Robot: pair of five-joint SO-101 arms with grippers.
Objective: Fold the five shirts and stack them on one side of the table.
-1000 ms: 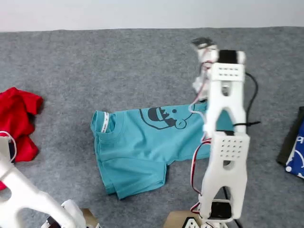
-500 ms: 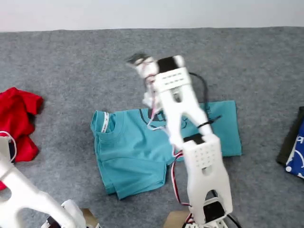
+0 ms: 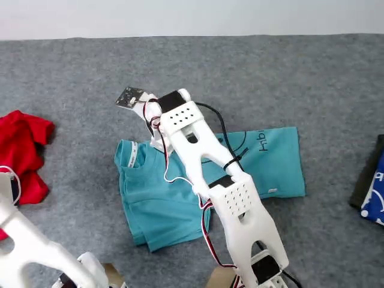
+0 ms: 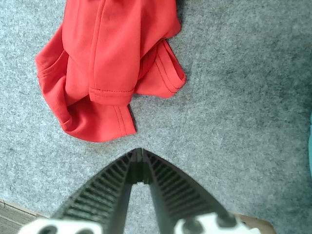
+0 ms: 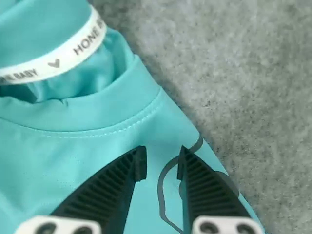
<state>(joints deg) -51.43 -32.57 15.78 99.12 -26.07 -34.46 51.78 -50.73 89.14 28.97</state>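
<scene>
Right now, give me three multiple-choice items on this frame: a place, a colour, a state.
1. The right end effector hangs over: A a yellow shirt; B the teal shirt, by its collar; C a folded stack.
2. The crumpled shirt near the left end effector is: A white; B black; C red.
3. The left end effector is: A shut, empty; B wide open; C shut on a shirt.
Answers: B, its wrist view shows teal fabric and collar below; C, the cloth is red; A, it is closed with nothing between.

Teal shirt [image 3: 157,198] flat, partly folded; red shirt [image 3: 24,150] crumpled, well apart.
</scene>
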